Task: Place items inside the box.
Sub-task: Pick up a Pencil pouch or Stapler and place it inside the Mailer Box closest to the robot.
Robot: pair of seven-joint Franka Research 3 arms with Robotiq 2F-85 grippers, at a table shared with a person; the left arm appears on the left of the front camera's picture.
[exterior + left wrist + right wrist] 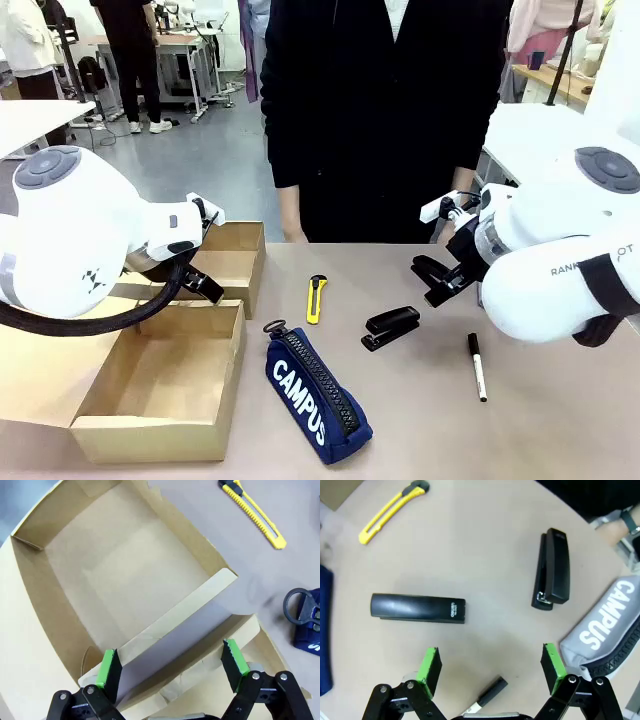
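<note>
Black stapler (390, 327) lies on the desk (560, 430), well right of the cardboard box (150, 438). It's likely stiff, weighty and smooth, so pinch across its narrow mid-body. Right hand (492, 666) hovers released near it; left hand (172, 666) is released above the box.

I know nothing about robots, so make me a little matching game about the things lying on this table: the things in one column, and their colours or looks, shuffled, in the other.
Things:
1. utility knife
2. pencil case
3. marker
4. box

Looks:
A. tan cardboard, open, nothing seen inside
B. yellow
C. navy with white letters
D. white with a black cap

Right pairs: 1-B, 2-C, 3-D, 4-A.
</note>
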